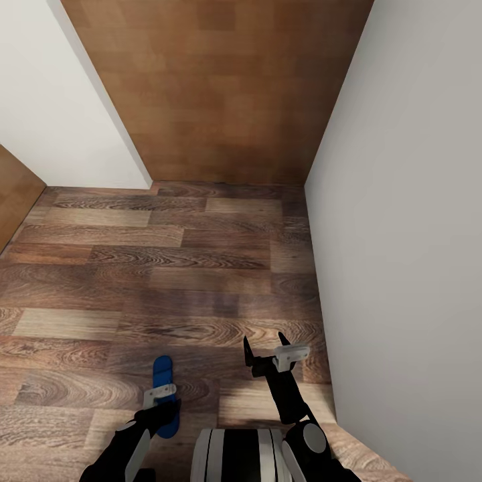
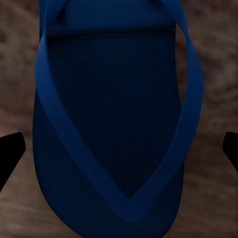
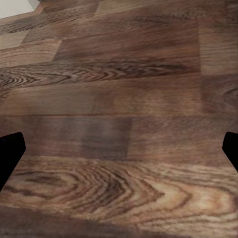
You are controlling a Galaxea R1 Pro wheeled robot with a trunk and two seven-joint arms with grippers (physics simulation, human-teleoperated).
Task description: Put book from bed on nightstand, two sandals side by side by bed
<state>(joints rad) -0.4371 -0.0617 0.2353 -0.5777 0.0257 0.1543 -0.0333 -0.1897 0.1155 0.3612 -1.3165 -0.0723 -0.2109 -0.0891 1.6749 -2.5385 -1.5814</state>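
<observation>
One bright blue sandal (image 1: 163, 372) lies flat on the wood floor at the lower left of the head view. My left gripper (image 1: 161, 402) hangs straight over it. In the left wrist view the sandal (image 2: 114, 114) and its V-shaped straps sit between the two dark fingertips (image 2: 11, 151). They stand wide apart on either side without touching it, so that gripper (image 2: 119, 153) is open. My right gripper (image 1: 265, 348) is open over bare floor near the right wall, with nothing between its fingers (image 3: 11, 151). The book, the bed and the nightstand are out of view.
A white wall (image 1: 408, 234) runs close along the right. A brown wood-panelled wall (image 1: 221, 87) closes the far end, and a white wall corner (image 1: 73, 114) juts in at the left. Wood floor (image 1: 167, 268) stretches ahead.
</observation>
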